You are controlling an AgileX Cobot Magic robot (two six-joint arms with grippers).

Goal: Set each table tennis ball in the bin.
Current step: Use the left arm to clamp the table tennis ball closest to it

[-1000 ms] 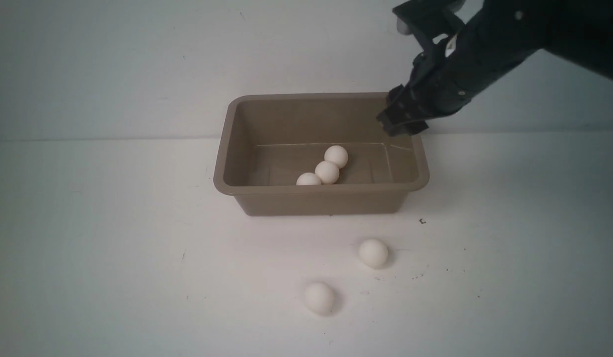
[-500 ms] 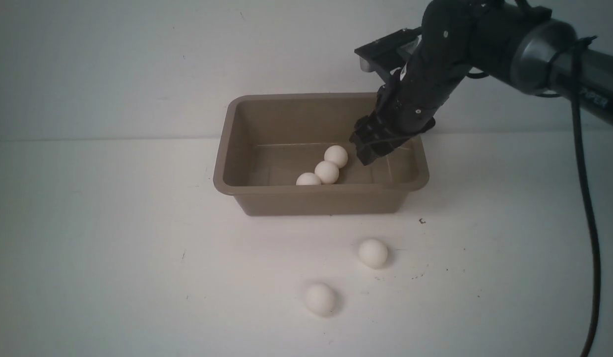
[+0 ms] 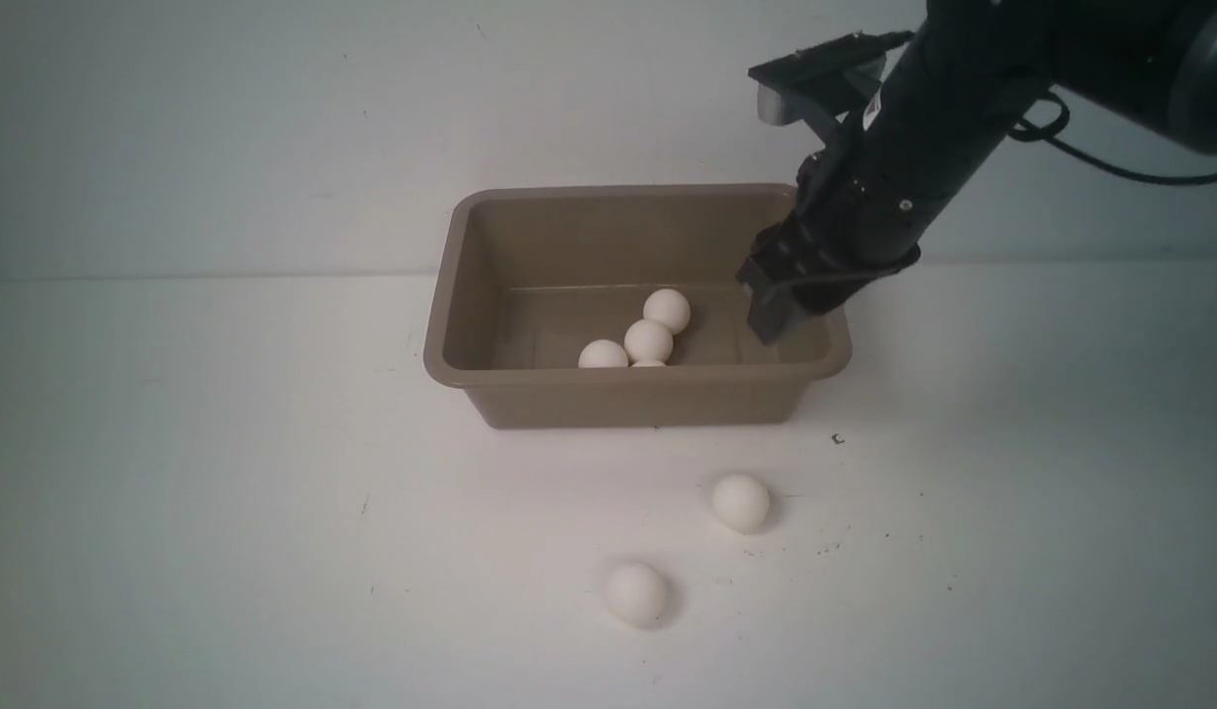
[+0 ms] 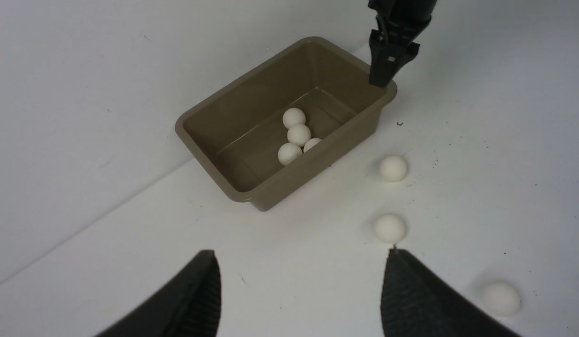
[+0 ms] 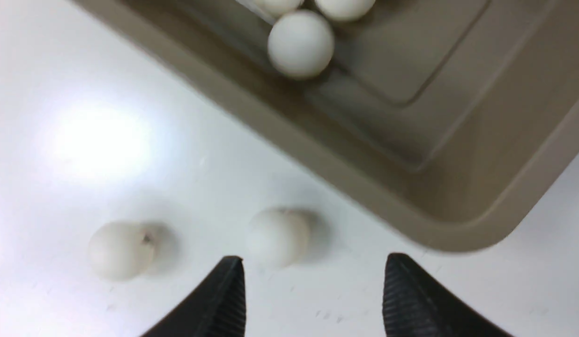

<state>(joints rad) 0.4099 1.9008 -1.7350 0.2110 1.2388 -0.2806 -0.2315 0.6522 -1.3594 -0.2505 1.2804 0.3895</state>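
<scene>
- The white table [image 3: 175, 492] fills the scene and meets a pale wall [image 3: 224, 118] at the far side.
- The brown bin [image 3: 628, 375] stands on the table toward the far side, about in the middle, with its long sides running left to right.
- The right arm [image 3: 943, 108] reaches in from the upper right and slopes down toward the bin's right end.
- The right gripper [image 3: 776, 320] hangs over the right end of the bin. It points down and touches neither the walls nor the balls. Its wrist view shows the jaws spread apart with nothing between them.
- The left gripper [image 4: 300, 252] shows only in its own wrist view, held back well apart from the bin. Its two dark fingers [image 4: 196, 299] are spread wide with nothing between them.
- Four balls [image 4: 299, 134] lie in a close cluster on the bin floor, near its middle and against the near wall. In the front view the fourth barely peeks over the near rim.
- Two balls lie on the table on the near side of the bin. One [image 3: 740, 503] is to the right and closer to the bin; the other [image 3: 637, 594] is nearer and more to the left.
- A third loose ball [image 4: 501, 298] shows only in the left wrist view, nearer the robot than those two.
</scene>
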